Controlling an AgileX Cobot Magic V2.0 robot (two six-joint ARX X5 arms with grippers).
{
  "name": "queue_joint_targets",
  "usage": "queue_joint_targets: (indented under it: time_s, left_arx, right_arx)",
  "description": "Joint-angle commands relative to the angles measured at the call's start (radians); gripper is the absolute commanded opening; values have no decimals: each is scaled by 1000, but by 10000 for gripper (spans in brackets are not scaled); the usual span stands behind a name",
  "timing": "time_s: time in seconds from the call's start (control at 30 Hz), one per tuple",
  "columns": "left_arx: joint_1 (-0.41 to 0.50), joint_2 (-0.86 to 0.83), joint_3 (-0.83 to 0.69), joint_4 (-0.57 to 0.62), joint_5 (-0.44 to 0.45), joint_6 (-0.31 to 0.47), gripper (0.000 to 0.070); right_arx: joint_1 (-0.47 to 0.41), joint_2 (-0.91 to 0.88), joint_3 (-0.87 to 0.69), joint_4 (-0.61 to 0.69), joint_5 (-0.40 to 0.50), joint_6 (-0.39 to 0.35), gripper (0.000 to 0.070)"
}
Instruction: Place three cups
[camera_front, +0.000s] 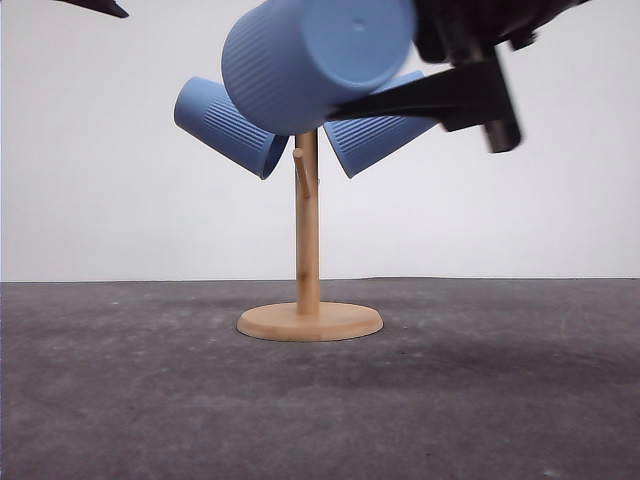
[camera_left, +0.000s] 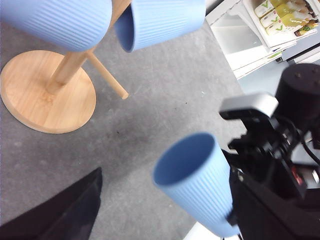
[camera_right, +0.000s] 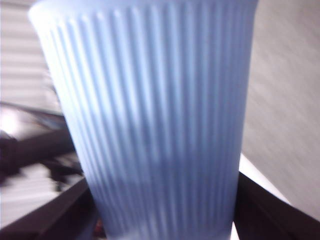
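— Where is the third cup (camera_front: 315, 60)?
— In my right hand (camera_front: 400, 95), clenched around its ribbed wall; it hangs tilted, base toward the camera, mouth toward the wooden stand (camera_front: 308, 230).
— And the others?
— Beyond the hand; the left cup (camera_front: 228, 125) and the right cup (camera_front: 375, 135) sit mouth-down on the stand's pegs, above the table (camera_front: 500, 400).
— Your left hand?
— Only a dark finger (camera_left: 60, 212) shows; it's open and empty.

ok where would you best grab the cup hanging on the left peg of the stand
Grip the left cup across its ribbed wall near the flat base, coming from the upper left along the peg's line. It hangs tilted, mouth toward the stand's post, so only the base end is free.
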Motion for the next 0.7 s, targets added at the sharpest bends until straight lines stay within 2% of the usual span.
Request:
queue_joint_targets:
  time_s: [0.0, 0.13, 0.3, 0.37, 0.5, 0.67]
  left_arx:
    - [-1, 3, 26, 3, 2, 20, 486]
    - [-1, -1, 26, 4, 2, 20, 486]
    - [-1, -1, 26, 4, 2, 20, 486]
    - [-1, -1, 26, 4, 2, 20, 486]
    - [-1, -1, 26, 4, 2, 20, 486]
    - [-1, -1, 26, 4, 2, 20, 486]
  right_arx:
    - [-6, 39, 13, 84, -23, 177, 335]
    - [-34, 100, 13, 172, -31, 293, 335]
    - [-56, 158, 13, 238, -33, 368, 335]
    - [-65, 174, 13, 293, -34, 413, 335]
    - [-68, 210, 13, 459, -35, 554, 335]
    - [-68, 247, 13, 558, -12, 654, 335]
